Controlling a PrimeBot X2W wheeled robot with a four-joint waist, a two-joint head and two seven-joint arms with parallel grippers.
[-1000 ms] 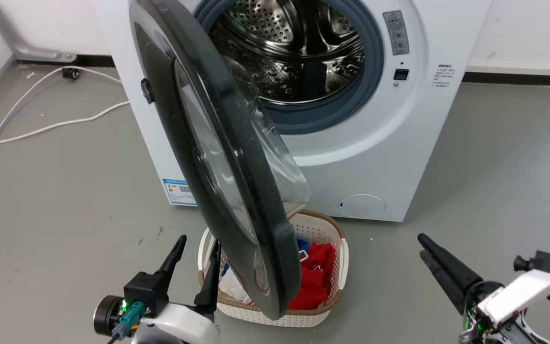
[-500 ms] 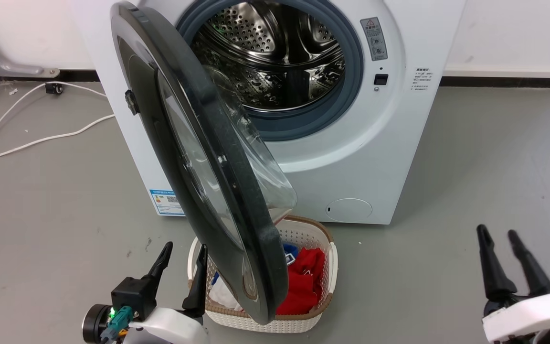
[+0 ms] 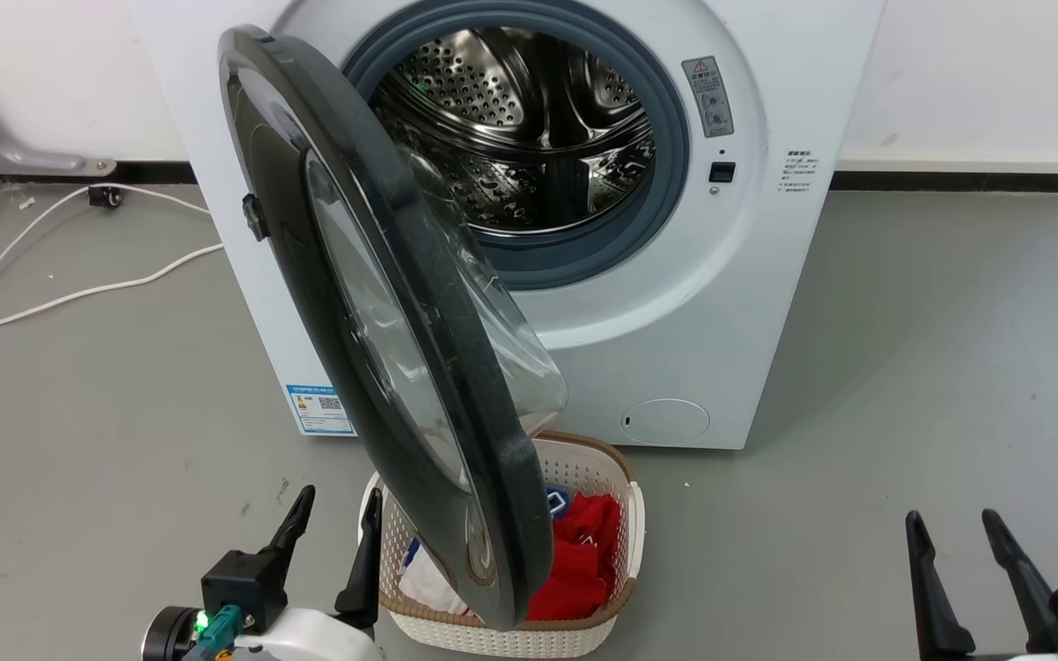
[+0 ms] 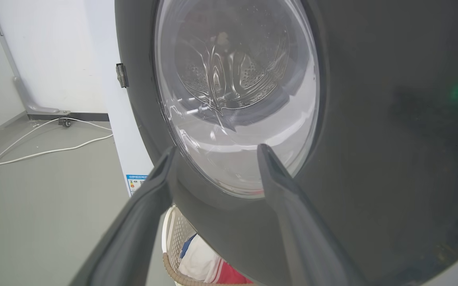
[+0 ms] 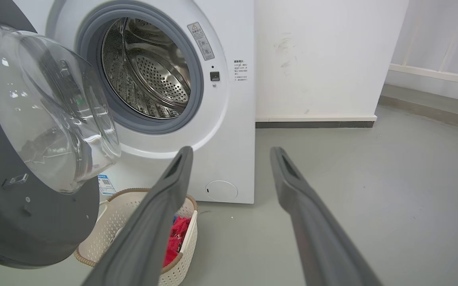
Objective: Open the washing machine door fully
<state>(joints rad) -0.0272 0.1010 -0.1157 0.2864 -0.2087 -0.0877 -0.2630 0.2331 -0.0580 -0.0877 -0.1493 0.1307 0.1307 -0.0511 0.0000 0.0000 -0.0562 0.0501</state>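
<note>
The white washing machine [image 3: 703,303] stands against the wall with its steel drum [image 3: 529,138] exposed. Its round black washing machine door [image 3: 327,239] hangs about halfway open, swung out toward me, the clear glass bowl [image 3: 501,340] facing the drum. My left gripper [image 3: 338,505] is open at the lower left, close to the door's outer face; in the left wrist view the door [image 4: 372,139] looms just beyond the open fingers [image 4: 149,186]. My right gripper [image 3: 950,525] is open at the lower right, over bare floor. The right wrist view looks at the door's inner side [image 5: 34,206] and the machine [image 5: 229,119].
A cream laundry basket [image 3: 616,468] with red and white clothes sits on the floor under the door's lower edge. A white cable [image 3: 79,294] runs across the grey floor at the left. A wall stands behind the machine.
The head camera has shifted, so the whole scene sits differently. My right gripper turned from pointing up-left to pointing up, its fingers now spread apart. The door's angle looks unchanged.
</note>
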